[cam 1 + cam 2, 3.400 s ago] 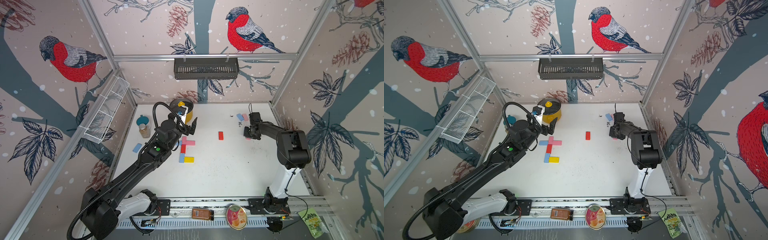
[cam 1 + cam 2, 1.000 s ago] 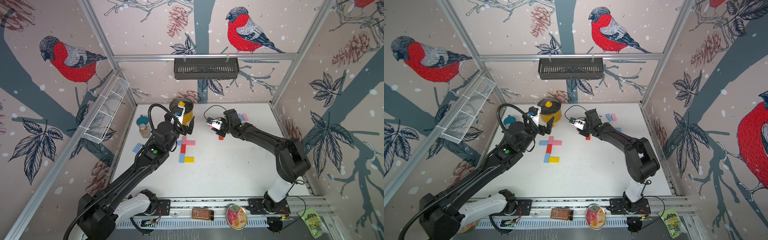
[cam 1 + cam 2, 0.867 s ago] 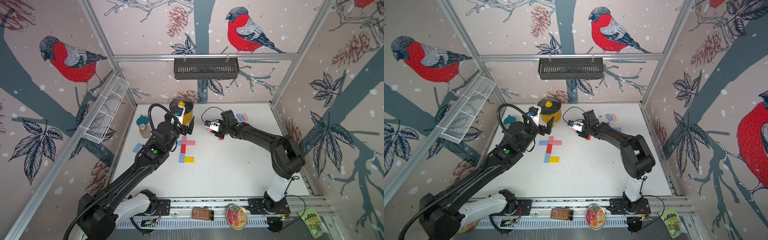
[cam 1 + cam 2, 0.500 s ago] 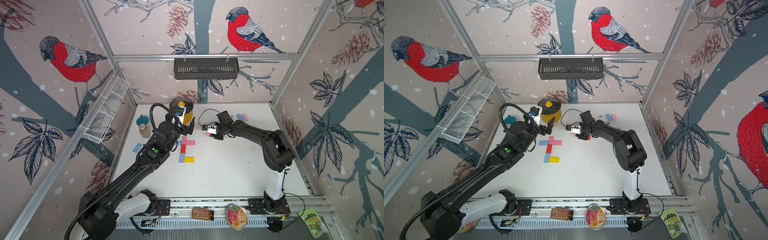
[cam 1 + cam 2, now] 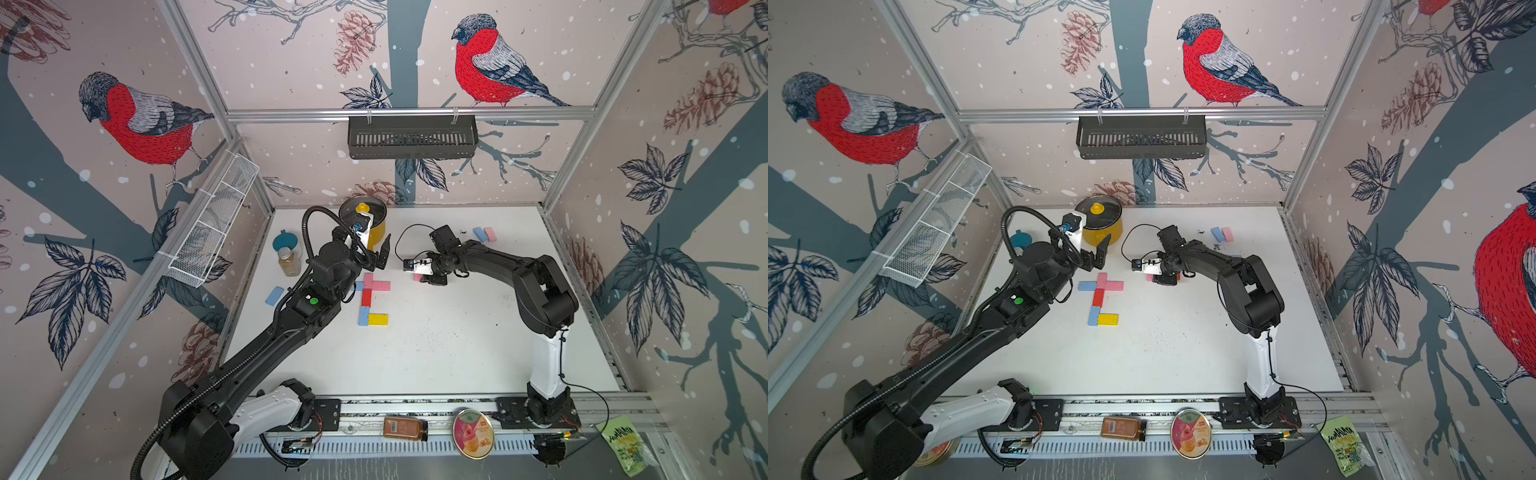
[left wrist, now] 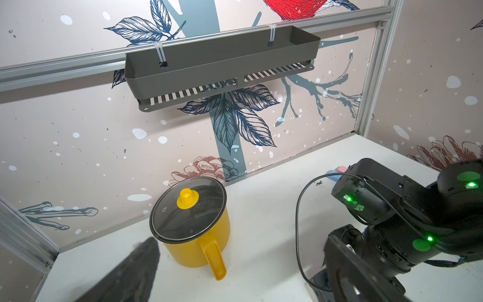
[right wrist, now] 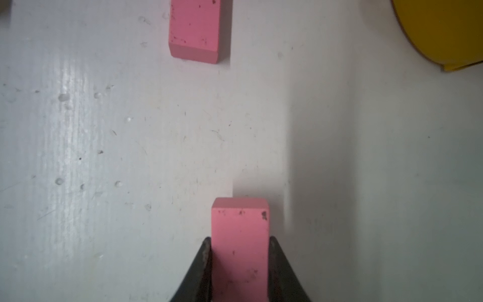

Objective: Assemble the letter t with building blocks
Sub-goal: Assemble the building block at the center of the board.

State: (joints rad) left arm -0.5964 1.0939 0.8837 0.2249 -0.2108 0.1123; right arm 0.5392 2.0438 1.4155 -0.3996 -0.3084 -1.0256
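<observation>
The joined blocks (image 5: 371, 299) lie in the middle of the bench (image 5: 436, 345). A pot (image 5: 376, 232) stands behind them, a jar (image 5: 289, 262) is to their left, and a single block (image 5: 274, 296) lies before the jar. Just right of them is the held block (image 5: 417, 277), in the right pincer (image 7: 240, 241). Two blocks (image 5: 484, 234) lie at the back right.

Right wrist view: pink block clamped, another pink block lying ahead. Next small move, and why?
Probably ease the right end effector toward the half-built letter, grip shut. It holds the pink block short of the letter's crossbar block, with bare table between them and a slight sideways offset. The left end effector stands open, apart from both.
</observation>
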